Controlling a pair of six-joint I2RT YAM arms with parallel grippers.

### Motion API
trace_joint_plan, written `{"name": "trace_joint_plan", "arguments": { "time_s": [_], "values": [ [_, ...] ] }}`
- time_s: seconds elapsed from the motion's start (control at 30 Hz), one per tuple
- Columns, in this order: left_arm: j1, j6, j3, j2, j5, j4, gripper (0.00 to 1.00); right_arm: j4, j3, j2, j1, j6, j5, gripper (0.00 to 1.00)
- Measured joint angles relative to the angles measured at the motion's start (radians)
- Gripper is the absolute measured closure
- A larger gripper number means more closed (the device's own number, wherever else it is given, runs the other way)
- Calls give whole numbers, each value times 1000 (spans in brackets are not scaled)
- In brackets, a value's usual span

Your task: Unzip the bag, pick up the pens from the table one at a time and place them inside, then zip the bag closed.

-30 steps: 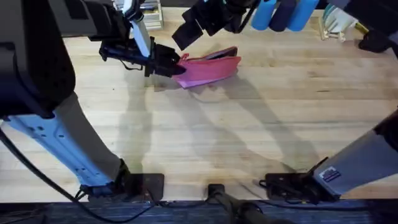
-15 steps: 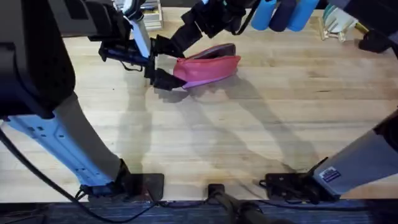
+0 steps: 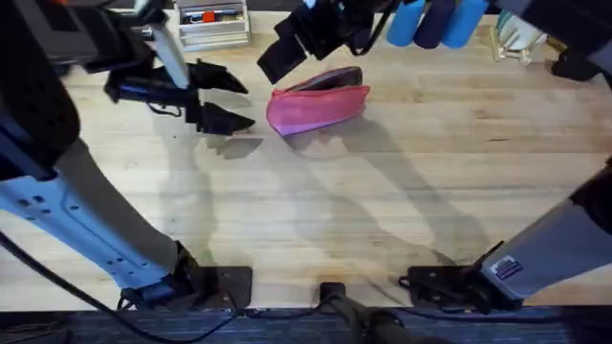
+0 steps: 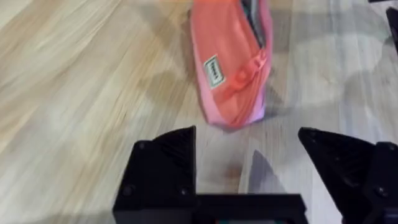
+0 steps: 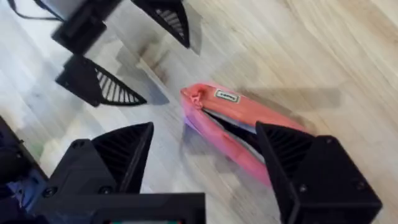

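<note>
While the bag [image 3: 317, 100] stands on the table [image 3: 382, 201], both grippers are held clear of it.
Overhead, the left gripper [image 3: 228, 99] is seen spread beside the bag; in the left wrist view the bag [image 4: 233, 62] is unheld; in the right wrist view the right gripper [image 5: 205, 155] is spread above the part-open zipper [image 5: 231, 129].

A: Report the bag [image 3: 317, 104].

B: Pink fabric pouch [image 4: 231, 61], oblong, standing upright on the light wooden table [image 3: 382, 210]. It sits just ahead of my left gripper [image 3: 222, 98], apart from both spread fingers, with its near end pointing toward them.

A: Zipper condition?

B: Seen from my right gripper [image 5: 205, 168], hovering above with fingers spread, the top seam gapes partway and the interior is dark. A small white label [image 5: 227, 96] shows near the zipper end.

A: Pens?

B: I cannot tell.
</note>
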Motion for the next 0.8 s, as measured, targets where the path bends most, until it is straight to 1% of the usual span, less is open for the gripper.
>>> {"name": "trace_joint_plan", "arguments": {
  "time_s": [0.07,0.17,0.33,0.4,0.47,0.6,0.8],
  "values": [
    [30,8,0,0,-1,-26,7,9,0,16,11,0,-2,4],
    [62,52,0,0,-1,-75,7,28,0,50,35,0,-3,5],
    [90,167,0,0,-1,-157,8,54,0,101,70,0,-6,5],
    [98,209,0,0,-2,-172,8,63,0,114,77,0,-6,5],
    [105,236,0,0,-2,-175,8,71,0,126,78,0,-5,5],
    [119,266,0,0,-3,-176,8,86,0,149,77,0,0,4],
    [124,281,0,0,-3,-177,8,119,0,163,77,0,3,4]
  ]
}}
